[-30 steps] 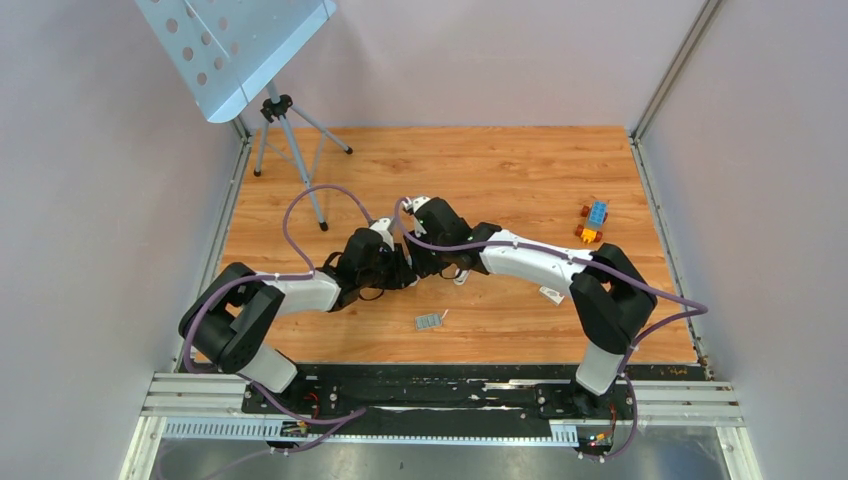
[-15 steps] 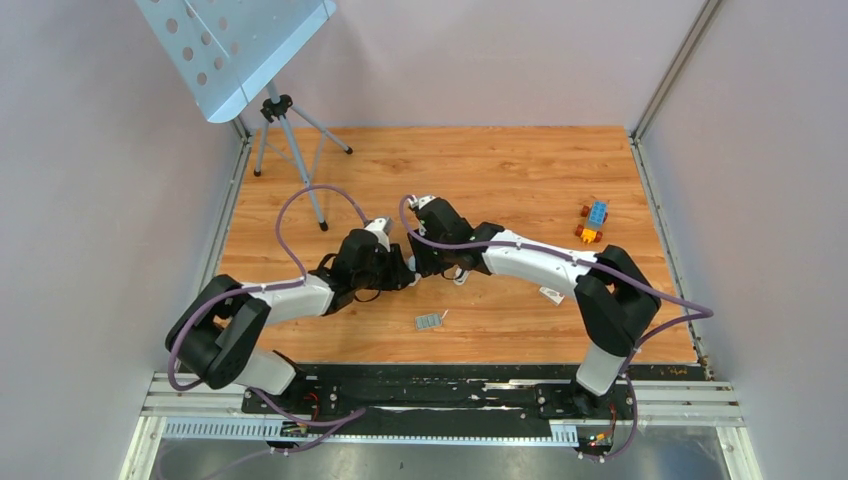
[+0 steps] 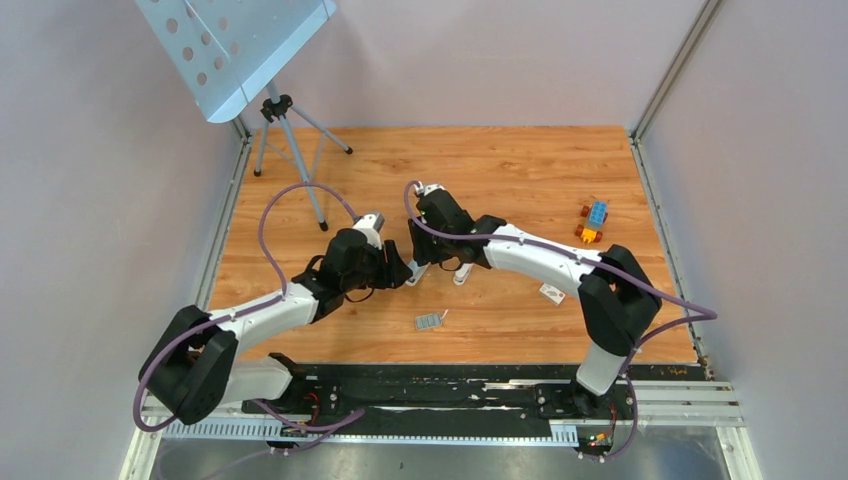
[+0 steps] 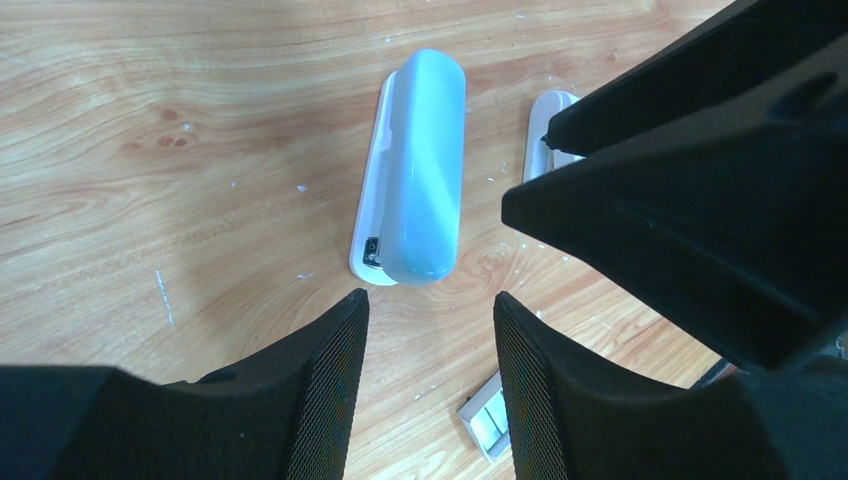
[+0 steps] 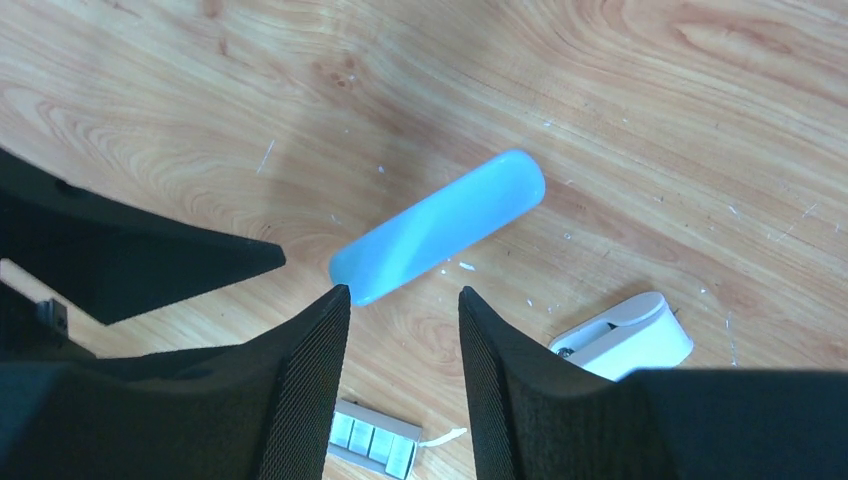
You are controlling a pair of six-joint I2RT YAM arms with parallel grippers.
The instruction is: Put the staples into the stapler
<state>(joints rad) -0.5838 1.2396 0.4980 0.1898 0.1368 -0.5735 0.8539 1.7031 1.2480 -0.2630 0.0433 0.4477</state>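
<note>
Under left wrist, not right, stapler (image 4: 418,170) base shows.

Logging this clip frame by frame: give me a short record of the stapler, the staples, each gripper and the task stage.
stapler: closed, lying flat on the table, not held
staples: on the table nearer the arm bases, apart from the stapler, untouched
left gripper: fingers apart, empty, above the stapler
right gripper: fingers apart, empty, over one end of the stapler
other: white piece beside the stapler; toy bricks far right
stage: staples not yet loaded
</note>
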